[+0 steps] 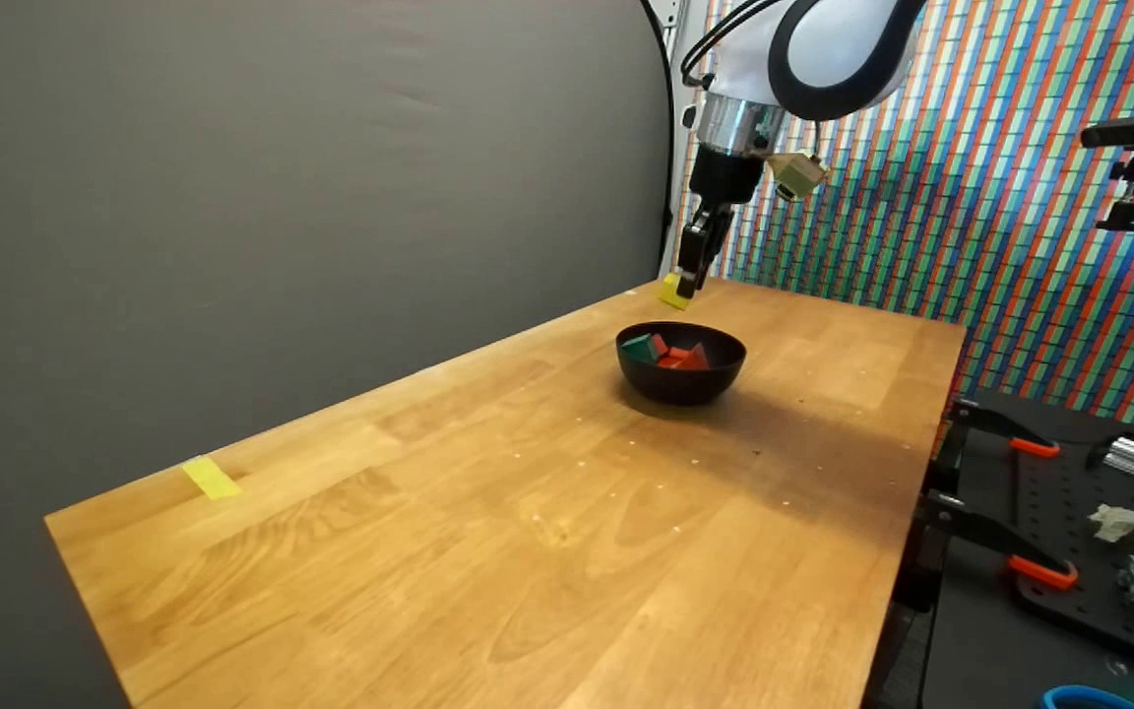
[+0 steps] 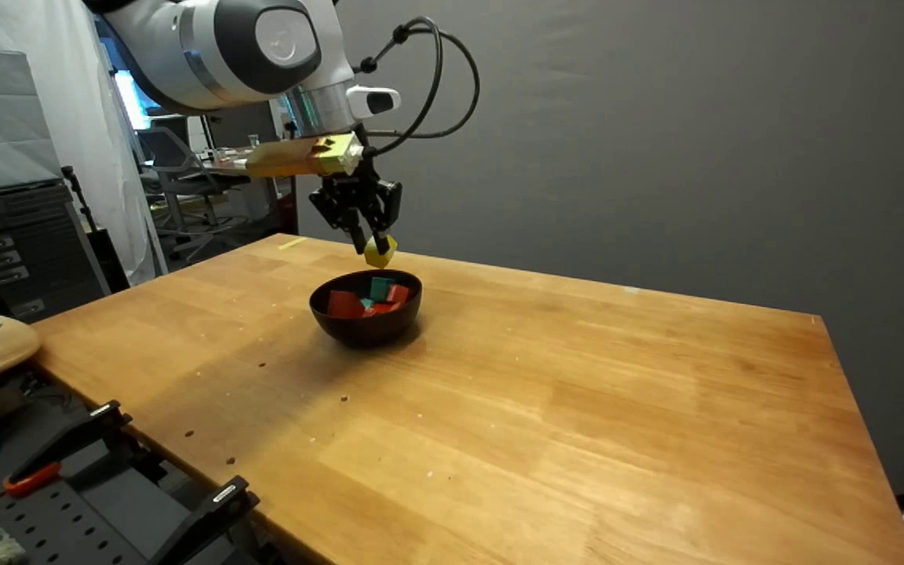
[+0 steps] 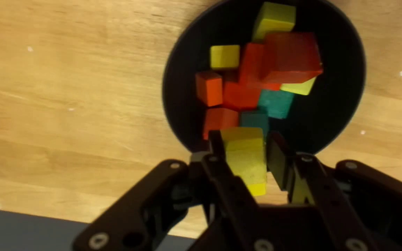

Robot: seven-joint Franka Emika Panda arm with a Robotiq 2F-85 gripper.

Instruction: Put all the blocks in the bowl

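Observation:
My gripper point(image 2: 371, 248) is shut on a yellow block point(image 3: 245, 160), carried well clear of the tabletop. Several red, orange, yellow and green blocks lie piled inside the round black bowl point(image 3: 340, 90); among them are a large red block point(image 3: 290, 55), a small yellow block point(image 3: 224, 56) and a green block point(image 3: 276, 103). In both exterior views the bowl point(image 1: 682, 389) stands upright on the table, with the fingertips higher than its rim. The held yellow block point(image 2: 381, 253) overlaps the rim in the wrist view, so whether it hangs fully over the inside I cannot tell.
A wooden table point(image 1: 528, 551) bears the bowl; a flat yellow strip point(image 1: 211, 478) lies near its corner by the grey curtain point(image 1: 331, 197). Beside the opposite edge sits a dark pegboard point(image 1: 1059, 512) with orange-tipped clamps.

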